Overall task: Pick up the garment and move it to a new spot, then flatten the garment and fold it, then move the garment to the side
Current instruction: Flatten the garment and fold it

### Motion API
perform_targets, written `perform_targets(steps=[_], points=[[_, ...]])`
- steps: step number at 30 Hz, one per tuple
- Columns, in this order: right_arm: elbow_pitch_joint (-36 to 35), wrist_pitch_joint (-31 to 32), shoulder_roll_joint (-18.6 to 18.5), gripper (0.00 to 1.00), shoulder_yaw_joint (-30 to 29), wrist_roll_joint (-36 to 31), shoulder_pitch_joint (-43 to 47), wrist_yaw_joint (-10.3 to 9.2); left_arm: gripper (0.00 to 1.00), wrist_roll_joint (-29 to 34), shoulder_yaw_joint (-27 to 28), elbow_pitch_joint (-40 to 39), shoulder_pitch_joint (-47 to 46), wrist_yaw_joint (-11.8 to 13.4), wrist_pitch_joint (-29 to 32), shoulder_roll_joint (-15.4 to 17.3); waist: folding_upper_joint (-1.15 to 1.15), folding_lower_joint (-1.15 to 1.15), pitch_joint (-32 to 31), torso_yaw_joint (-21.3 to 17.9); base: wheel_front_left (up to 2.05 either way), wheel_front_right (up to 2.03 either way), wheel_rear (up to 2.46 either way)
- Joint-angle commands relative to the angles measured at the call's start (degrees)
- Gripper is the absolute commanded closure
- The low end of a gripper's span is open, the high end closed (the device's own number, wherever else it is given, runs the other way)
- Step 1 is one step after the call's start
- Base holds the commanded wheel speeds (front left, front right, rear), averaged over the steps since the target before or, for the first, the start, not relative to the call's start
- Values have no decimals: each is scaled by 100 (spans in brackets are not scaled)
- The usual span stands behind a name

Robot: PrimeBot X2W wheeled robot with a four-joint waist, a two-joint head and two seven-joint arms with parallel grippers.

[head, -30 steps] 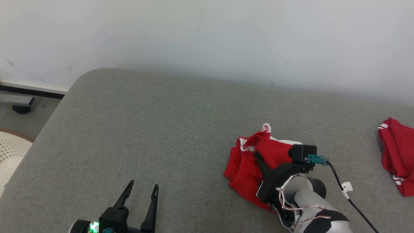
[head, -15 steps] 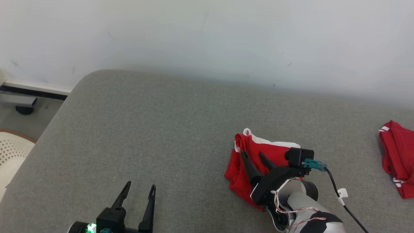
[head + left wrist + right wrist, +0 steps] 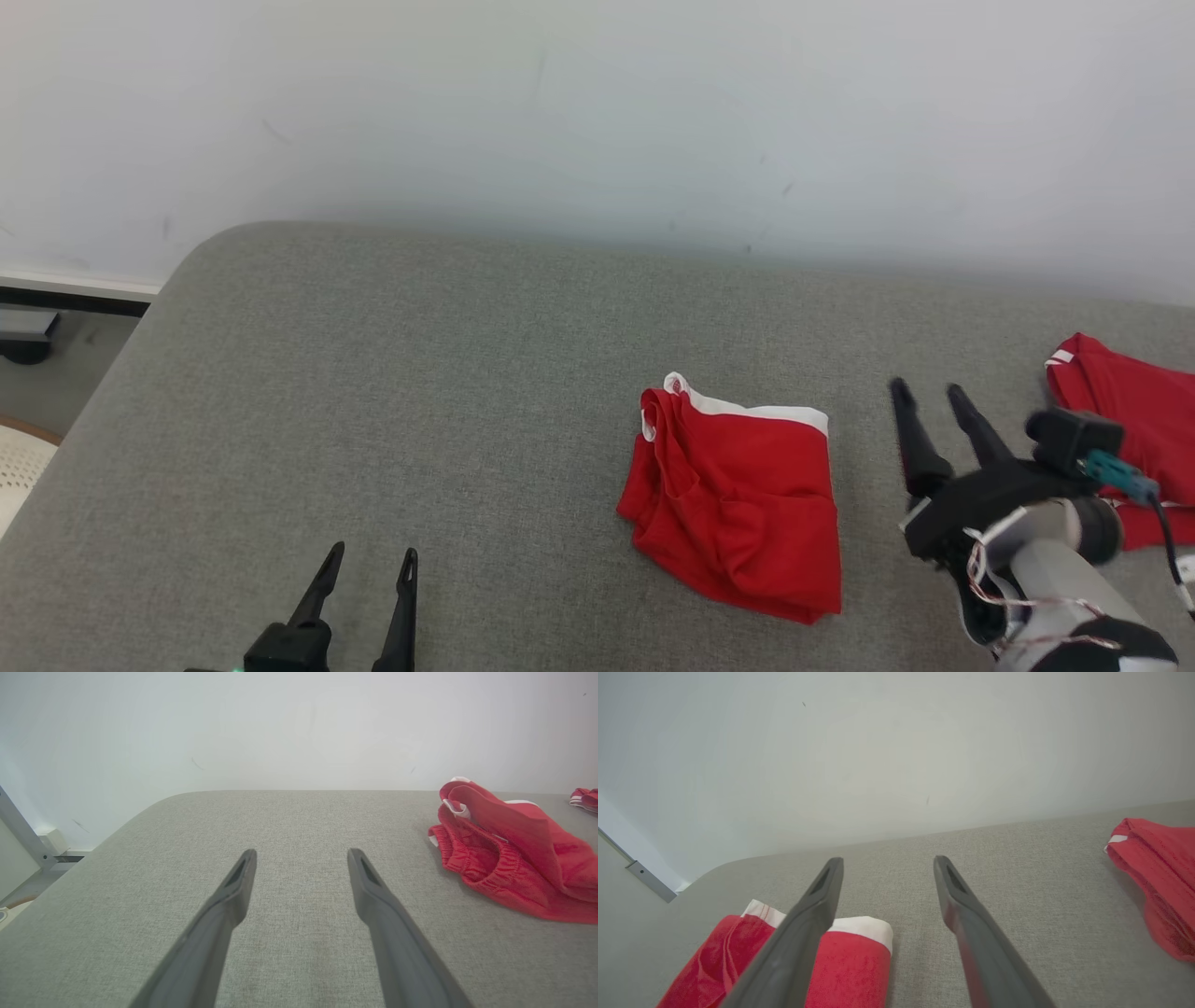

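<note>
Pulled off the garment (image 3: 738, 504) since a sec ago: R gripper (image 3: 926, 386), then pinched shut on the red cloth, now sits at its 3 o'clock, clear of it, fingers spread wide w/ nothing btwn them. Head cam has shifted too. Garment, no longer bunched under the fingers, lies folded as a rough red rectangle on the grey cushion (image 3: 420, 373), white band along its 12 o'clock edge, elastic waist rumpled at its 9 o'clock side. R wrist view: its white-edged corner shows at 7 o'clock, partly behind one finger; bare cushion btwn the fingertips.

L gripper (image 3: 372, 550) is at 8 o'clock of the garment, well apart, fingers also wide open & empty. L wrist view: garment at 3 o'clock, bare cushion btwn it and the fingers.

Others: 2nd red garment (image 3: 1120, 392) w/ white stripes at 3 o'clock, near the cushion's end, partly behind R wrist's cam block (image 3: 1064, 434) & cable (image 3: 1162, 523). R gripper stands btwn the two red pieces, fingers touching neither. White wall (image 3: 597, 112) runs along the cushion's 12 o'clock edge. At 9 o'clock, off the cushion: dark baseboard strip (image 3: 65, 299), floor (image 3: 65, 373), and a pale perforated thing (image 3: 14, 462) at the frame edge; can't tell what it is.
</note>
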Motion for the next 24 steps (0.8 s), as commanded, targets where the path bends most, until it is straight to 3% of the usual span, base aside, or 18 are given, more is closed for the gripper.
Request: perform_targets(steps=[1,3,10,24], points=[[-31,-3,20,51,-122,-183,148,2,0,27,29,-45,26,31,-24,21,-1,0,16,13,0,0,0],[-6,-2,120,100,-315,-447,366,2,0,30,34,-46,19,31,-24,40,-1,0,36,45,0,0,0],[92,-4,555,100,-459,-1163,762,2,0,34,16,-11,-122,-24,-24,78,-1,0,102,198,0,0,0],[671,-4,1132,100,7,-1369,749,2,0,31,-72,21,-178,-18,-24,79,-1,0,173,444,0,0,0]])
